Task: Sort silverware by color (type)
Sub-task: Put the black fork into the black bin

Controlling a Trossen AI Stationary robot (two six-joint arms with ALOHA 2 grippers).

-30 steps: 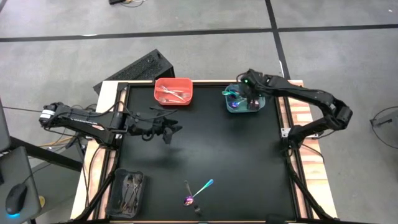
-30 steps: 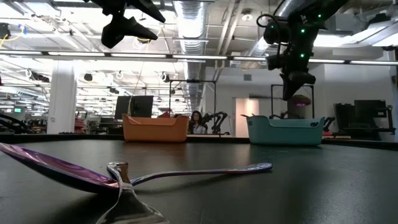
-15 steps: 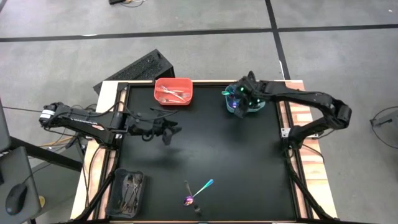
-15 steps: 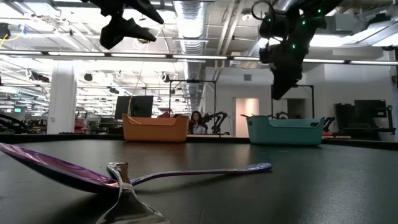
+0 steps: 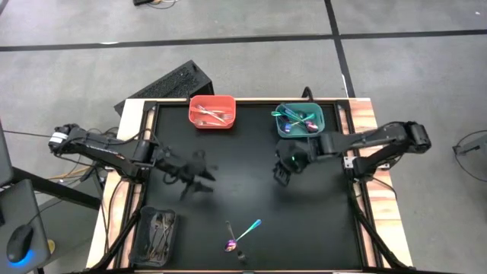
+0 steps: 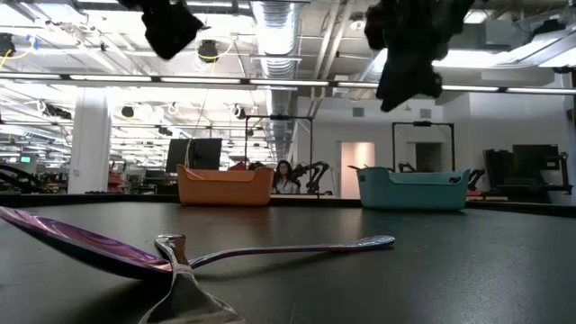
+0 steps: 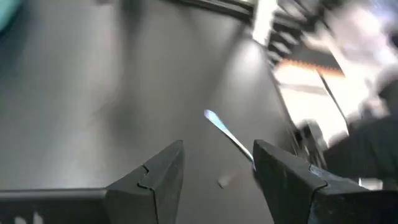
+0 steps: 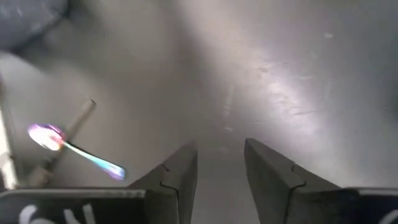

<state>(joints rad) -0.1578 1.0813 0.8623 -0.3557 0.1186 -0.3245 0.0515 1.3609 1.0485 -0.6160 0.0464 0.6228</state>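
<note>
Both empty claws, left claw (image 5: 199, 181) and right claw (image 5: 283, 172), are being held apart above the worktop (image 5: 251, 190); the iridescent spoon (image 5: 245, 233) is being approached next.

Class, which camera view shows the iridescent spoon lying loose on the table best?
The low view: the iridescent spoon fills the foreground, crossing a fork. The high view shows it tiny; the right wrist view shows it whole but small; the left wrist shows only its handle.

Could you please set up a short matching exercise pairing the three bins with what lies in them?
Things:
1. red bin
2. teal bin
3. black bin

Contents:
A. dark utensils
B. plain silver utensils
C. iridescent, rainbow-tinted utensils

Pairs: 1-B, 2-C, 3-A
</note>
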